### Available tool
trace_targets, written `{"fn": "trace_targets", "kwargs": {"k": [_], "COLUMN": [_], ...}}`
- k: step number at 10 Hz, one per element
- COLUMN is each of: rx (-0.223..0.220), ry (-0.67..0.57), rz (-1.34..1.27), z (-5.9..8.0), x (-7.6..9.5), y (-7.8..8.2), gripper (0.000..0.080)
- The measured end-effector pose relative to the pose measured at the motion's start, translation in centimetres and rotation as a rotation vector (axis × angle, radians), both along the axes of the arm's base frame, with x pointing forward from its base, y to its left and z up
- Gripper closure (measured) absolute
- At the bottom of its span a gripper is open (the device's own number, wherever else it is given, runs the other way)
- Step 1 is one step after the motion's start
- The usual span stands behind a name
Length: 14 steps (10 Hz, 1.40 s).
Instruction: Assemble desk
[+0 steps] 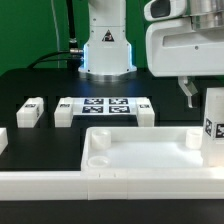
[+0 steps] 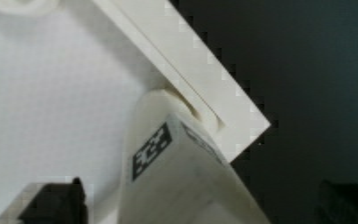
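Observation:
The desk's white tray-like tabletop (image 1: 140, 152) lies at the table's front, rim up, with round sockets in its corners. At its corner on the exterior view's right, a white tagged leg (image 1: 213, 125) stands upright. My gripper (image 1: 198, 92) hangs over the top of that leg. In the wrist view the leg (image 2: 202, 175) rises from the tabletop's corner (image 2: 202, 75). My gripper (image 2: 204, 205) is open: the dark fingertips (image 2: 51, 200) stand wide on either side of the leg, apart from it.
The marker board (image 1: 105, 106) lies behind the tabletop, with a loose white leg (image 1: 64, 112) at one end and another (image 1: 146, 113) at the other. One more leg (image 1: 30, 112) lies further left. A long white rail (image 1: 50, 185) runs along the front. The robot base (image 1: 106, 50) stands at the back.

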<state>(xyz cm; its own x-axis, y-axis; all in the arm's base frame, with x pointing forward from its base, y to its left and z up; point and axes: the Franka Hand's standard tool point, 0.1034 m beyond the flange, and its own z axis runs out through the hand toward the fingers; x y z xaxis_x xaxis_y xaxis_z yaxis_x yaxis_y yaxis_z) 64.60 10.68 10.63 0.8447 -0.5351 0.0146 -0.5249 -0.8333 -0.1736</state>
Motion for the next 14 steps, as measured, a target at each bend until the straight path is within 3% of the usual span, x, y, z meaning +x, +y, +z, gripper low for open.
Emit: {"fn": "trace_targets", "kwargs": {"k": [2, 5, 6, 7, 8, 9, 11, 14], "rx": [-0.097, -0.089, -0.089, -0.082, -0.079, -0.076, -0.046, 0.064], "ry": [-0.039, -0.033, -0.033, -0.026, -0.016, -0.012, 0.022, 0.116], "rz": [0.420, 0.417, 0.417, 0.353, 0.277, 0.246, -0.051, -0.547], "z": [0.11, 0.11, 0.11, 0.10, 0.07, 0.06, 0.06, 0.06], "x": [0.19, 0.15, 0.15, 0.14, 0.13, 0.14, 0.15, 0.14], "y": [-0.17, -0.07, -0.09, -0.04, -0.31, -0.34, -0.42, -0.55], "gripper": [0.0151, 0.0201, 0.0378, 0.0378, 0.0507, 0.0507, 0.0507, 0.0507]}}
